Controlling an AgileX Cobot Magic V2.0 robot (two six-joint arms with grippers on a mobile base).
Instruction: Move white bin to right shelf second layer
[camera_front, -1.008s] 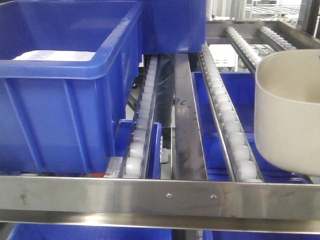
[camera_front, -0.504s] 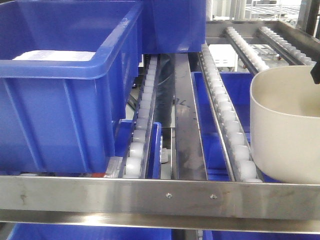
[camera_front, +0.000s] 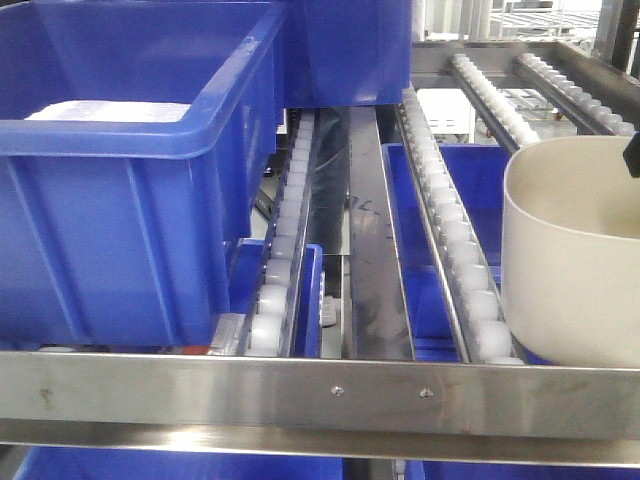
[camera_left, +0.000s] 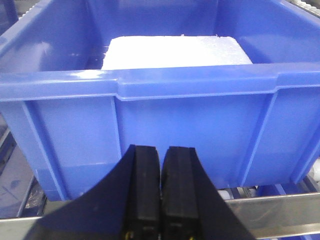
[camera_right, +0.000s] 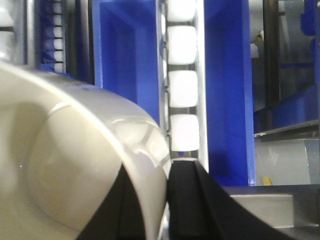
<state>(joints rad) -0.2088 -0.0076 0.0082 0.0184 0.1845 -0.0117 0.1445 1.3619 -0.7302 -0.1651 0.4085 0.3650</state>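
At right, the right gripper (camera_right: 167, 200) clamps the rim wall of the white bin (camera_front: 575, 255), one finger inside and one outside. That bin sits over the roller tracks (camera_front: 455, 240) just behind the front crossbar (camera_front: 320, 395). Left gripper (camera_left: 161, 195), fingers pressed together, faces a blue crate (camera_left: 160, 100) holding a white block (camera_left: 175, 50).
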